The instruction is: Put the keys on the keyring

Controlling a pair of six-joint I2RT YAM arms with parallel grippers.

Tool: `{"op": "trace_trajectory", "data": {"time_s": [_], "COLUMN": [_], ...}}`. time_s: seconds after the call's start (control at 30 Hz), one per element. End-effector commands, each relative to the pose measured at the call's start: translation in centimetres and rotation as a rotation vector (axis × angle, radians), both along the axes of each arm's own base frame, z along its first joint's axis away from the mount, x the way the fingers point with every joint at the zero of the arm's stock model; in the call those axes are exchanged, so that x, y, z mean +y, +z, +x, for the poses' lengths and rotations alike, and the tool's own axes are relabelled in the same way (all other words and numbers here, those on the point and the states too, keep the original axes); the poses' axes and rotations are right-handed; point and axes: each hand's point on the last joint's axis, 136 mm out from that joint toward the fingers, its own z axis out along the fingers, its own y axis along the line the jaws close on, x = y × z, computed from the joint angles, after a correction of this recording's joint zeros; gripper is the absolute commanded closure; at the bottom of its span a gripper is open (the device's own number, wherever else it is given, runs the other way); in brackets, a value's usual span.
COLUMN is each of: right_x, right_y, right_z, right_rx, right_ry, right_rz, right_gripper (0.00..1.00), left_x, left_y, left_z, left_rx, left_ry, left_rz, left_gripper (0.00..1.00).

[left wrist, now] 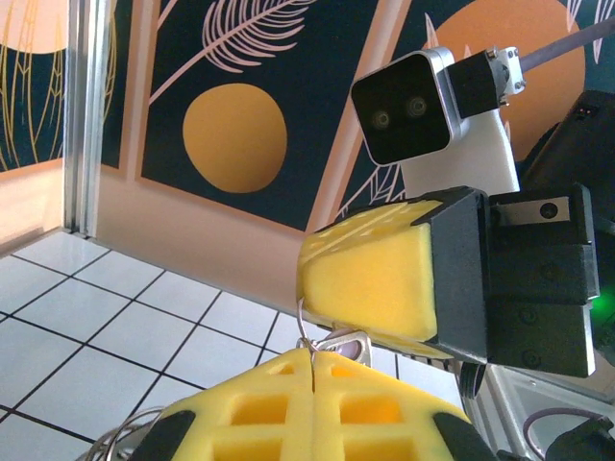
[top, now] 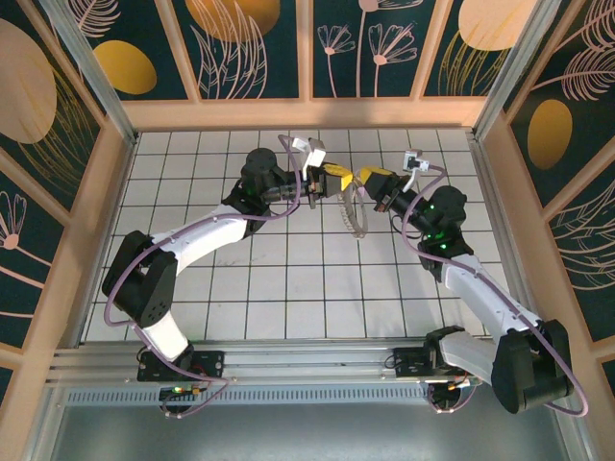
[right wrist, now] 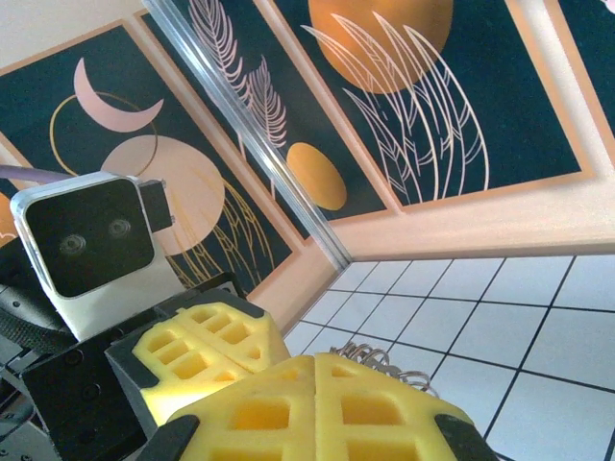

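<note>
Meeting tip to tip above the far part of the tiled table (top: pixel 240 279), the left pincer (top: pixel 333 181) and right pincer (top: pixel 371 179) face each other almost touching, a pose that suits threading one small part onto another in mid-air. Both stand fully closed, each pair of yellow foam pads pressed flat together.

A small pinkish-grey metal piece, apparently the key (left wrist: pixel 336 343), pokes out at the tip of the right pincer, just beyond the tip of the left one. Holding it by one end leaves the other end free to meet the wire.

The keyring (top: pixel 356 217), a pale coiled loop, hangs slack beneath and between the two pincers. In the right wrist view its coils bunch just beyond the tip of the right pincer; the left one seems to have hold of it, though the exact contact is hidden by foam. A thin strand of wire runs up beside the key, touching or nearly touching it.

Whether the key is already hooked on cannot be told. The step in hand looks like the threading itself, and the likely trouble is the springy wire slipping off.
</note>
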Motion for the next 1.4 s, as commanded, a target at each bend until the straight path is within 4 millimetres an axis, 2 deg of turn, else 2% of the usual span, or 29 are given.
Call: {"op": "trace_trajectory", "data": {"time_s": [0.0, 0.37, 0.93, 1.27, 1.33, 1.37], "right_x": [-1.2, -1.0, -0.1, 1.2, 0.6, 0.1], "right_y": [0.5, -0.6, -2.7, -2.4, -2.1, -1.7], "right_z": [1.1, 0.8, -0.7, -1.6, -1.5, -1.5], "right_rx": [0.011, 0.084, 0.138, 0.123, 0.11, 0.096], "right_ry": [-0.066, -0.036, 0.053, 0.129, 0.105, 0.088], "right_rz": [0.018, 0.016, 0.049, 0.063, 0.062, 0.064], "right_gripper": [1.0, 1.0, 1.0, 1.0, 0.74, 0.64], "left_x": [0.4, 0.8, 0.9, 0.9, 0.8, 0.8], "left_y": [3.9, 4.1, 4.4, 4.3, 4.2, 4.2], "left_z": [-1.4, -1.1, -1.2, -1.1, -1.1, -1.1], "left_rx": [-0.117, -0.127, -0.127, -0.116, -0.113, -0.113], "left_ry": [-0.025, 0.008, 0.011, 0.012, 0.01, 0.012], "left_rz": [-0.069, -0.08, -0.1, -0.107, -0.111, -0.112], "left_gripper": [1.0, 1.0, 1.0, 1.0, 1.0, 1.0]}}
